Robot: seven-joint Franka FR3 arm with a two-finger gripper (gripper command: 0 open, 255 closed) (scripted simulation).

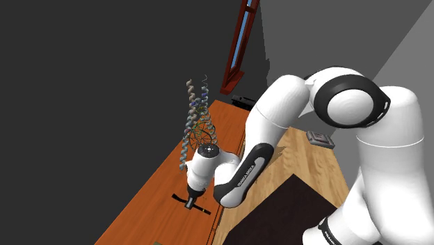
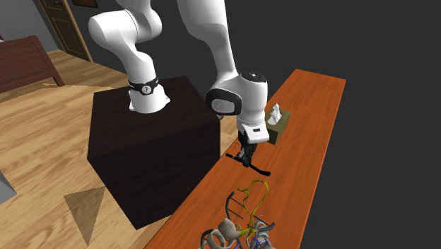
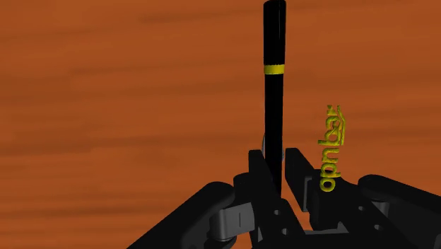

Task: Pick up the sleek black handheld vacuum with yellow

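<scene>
The handheld vacuum (image 3: 273, 42) is a slim black rod with a yellow ring (image 3: 273, 69). It lies flat on the orange-brown table top (image 2: 311, 141). Yellow lettering (image 3: 330, 152) shows beside the rod, close to my hand. My black gripper (image 3: 275, 159) points straight down onto the rod, and its two fingers (image 3: 256, 168) stand open on either side of the rod. In the shoulder view the gripper (image 1: 189, 200) stands on the middle of the thin black vacuum (image 1: 204, 209). In the second exterior view the gripper (image 2: 245, 160) meets the vacuum (image 2: 261, 170) near the table edge facing the stand.
A tall twisted helix sculpture (image 1: 195, 118) stands further along the table, also seen as the sculpture (image 2: 244, 219). A tissue box (image 2: 277, 122) sits on the other side of the gripper. The dark stand (image 2: 148, 141) adjoins the table. A small grey object (image 1: 321, 139) lies on the wooden floor.
</scene>
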